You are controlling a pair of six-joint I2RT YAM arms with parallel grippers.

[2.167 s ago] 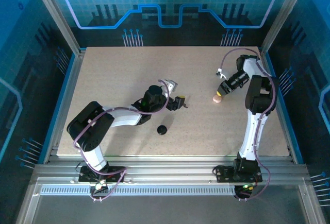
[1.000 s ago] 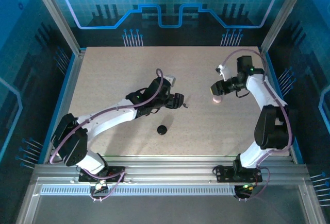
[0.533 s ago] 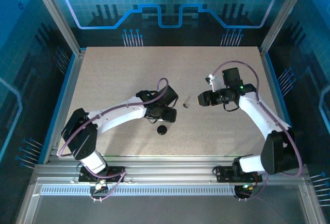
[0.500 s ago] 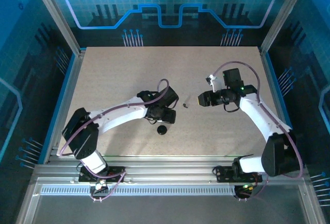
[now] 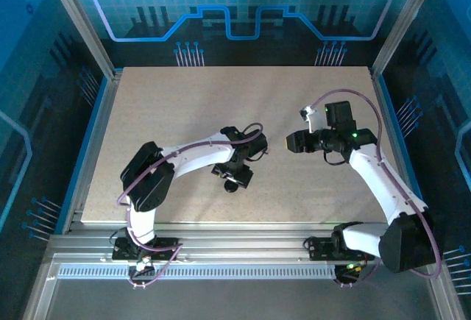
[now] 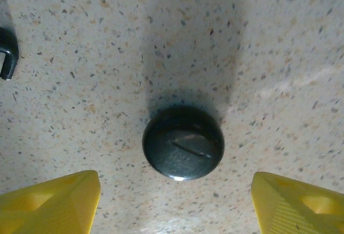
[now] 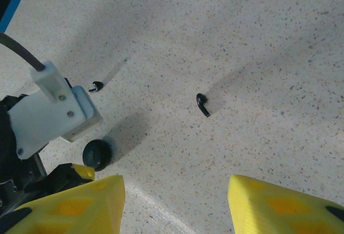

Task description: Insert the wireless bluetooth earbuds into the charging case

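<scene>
top external shows the left arm reaching to the middle of the desk [image 5: 169, 107]. the left pincer [image 5: 237, 178] hangs right over the black cap [image 5: 231, 186] of the charging case, which lies toward the middle of the desk's near edge. the right pincer [image 5: 289, 142] is near it on the right, apart, its tips turned toward the desk's centre.

left wrist: the left pincer [image 6: 174, 199] is released, its yellow fingertips [image 6: 59, 201] spread wide at the bottom corners. the black cap [image 6: 183, 142] lies flat on the desk just ahead of them, midway between, touching neither. a dark earbud [image 6: 6, 54], small and hooked, lies apart from it at the picture's left edge.

right wrist: the right pincer [image 7: 176, 204] is released too, bare desk showing between its yellow tips. ahead of it, well apart, a dark earbud [image 7: 202, 105] lies alone on open desk. the black cap [image 7: 97, 154] sits to the left beside the left arm, with a second dark earbud [image 7: 95, 86] just beyond.

blue-lit panels [image 5: 235, 11] with a circuit pattern wall the cell, aluminium rails [image 5: 243, 240] run along the near edge, and the desk is pale and speckled.
</scene>
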